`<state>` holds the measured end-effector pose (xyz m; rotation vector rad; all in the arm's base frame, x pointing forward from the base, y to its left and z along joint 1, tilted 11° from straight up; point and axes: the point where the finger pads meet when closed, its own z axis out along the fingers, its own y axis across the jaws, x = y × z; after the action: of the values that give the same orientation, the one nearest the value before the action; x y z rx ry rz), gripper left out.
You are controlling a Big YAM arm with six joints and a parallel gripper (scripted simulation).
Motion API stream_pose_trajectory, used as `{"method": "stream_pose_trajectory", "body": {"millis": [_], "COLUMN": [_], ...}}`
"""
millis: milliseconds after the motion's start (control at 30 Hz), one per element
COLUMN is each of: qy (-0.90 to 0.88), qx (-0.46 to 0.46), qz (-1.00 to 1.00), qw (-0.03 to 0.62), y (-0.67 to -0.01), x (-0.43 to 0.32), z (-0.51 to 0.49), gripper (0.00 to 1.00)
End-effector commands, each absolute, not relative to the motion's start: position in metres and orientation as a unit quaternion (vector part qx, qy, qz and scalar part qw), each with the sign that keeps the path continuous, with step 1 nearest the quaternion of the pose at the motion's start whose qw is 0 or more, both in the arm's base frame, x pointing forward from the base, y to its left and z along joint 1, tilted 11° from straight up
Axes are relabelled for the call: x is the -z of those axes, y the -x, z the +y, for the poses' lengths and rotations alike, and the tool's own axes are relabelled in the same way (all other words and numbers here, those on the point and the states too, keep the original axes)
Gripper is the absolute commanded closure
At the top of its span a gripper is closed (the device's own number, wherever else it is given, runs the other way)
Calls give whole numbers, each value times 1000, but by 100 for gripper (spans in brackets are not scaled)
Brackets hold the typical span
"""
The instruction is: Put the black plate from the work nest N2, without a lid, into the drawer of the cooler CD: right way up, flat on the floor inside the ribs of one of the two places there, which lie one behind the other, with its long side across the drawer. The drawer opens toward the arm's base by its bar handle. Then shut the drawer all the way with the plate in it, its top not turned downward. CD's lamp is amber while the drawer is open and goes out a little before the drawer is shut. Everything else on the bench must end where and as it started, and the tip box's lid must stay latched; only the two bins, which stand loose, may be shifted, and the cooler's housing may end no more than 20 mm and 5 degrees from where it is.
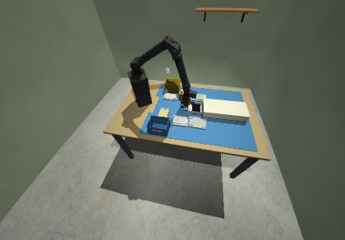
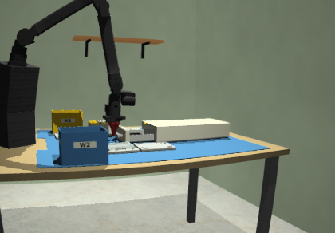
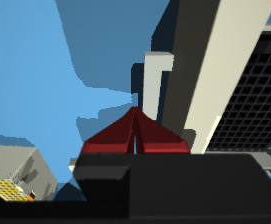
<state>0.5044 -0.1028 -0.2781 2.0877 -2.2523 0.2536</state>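
The cream cooler CD (image 1: 227,108) lies on the blue mat with its drawer (image 1: 201,107) pulled out toward the arm's base. In the wrist view a black gridded plate (image 3: 247,105) lies inside the drawer behind its cream front wall (image 3: 212,70). The cream bar handle (image 3: 154,80) stands off that front. My gripper (image 3: 134,111) has its red fingers shut together with nothing between them. Its tips sit low over the mat, right at the handle on the side away from the drawer. In the side view the gripper (image 2: 113,132) points down just left of the drawer (image 2: 132,132).
The blue bin W2 (image 2: 84,145) and the yellow bin W1 (image 2: 67,120) stand left of the gripper. Two empty white nests (image 2: 153,145) lie in front of the cooler. A box with yellow tips (image 3: 7,187) is close by. The arm's black base tower (image 2: 17,104) stands at the far left.
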Motion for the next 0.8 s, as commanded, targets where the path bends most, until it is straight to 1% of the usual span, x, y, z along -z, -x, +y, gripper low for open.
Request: {"method": "stream_pose_trajectory", "body": {"millis": [0,333,767], "qy": [-680,-680,-679], "qx": [-101,-109,-112], "qz": [-726,-725,-725], "qw": [14,6,4], "y": [-538,-556,-559], "x": [266,263,258], "z": [-95,-96,-97], "gripper": [100,100,100]}}
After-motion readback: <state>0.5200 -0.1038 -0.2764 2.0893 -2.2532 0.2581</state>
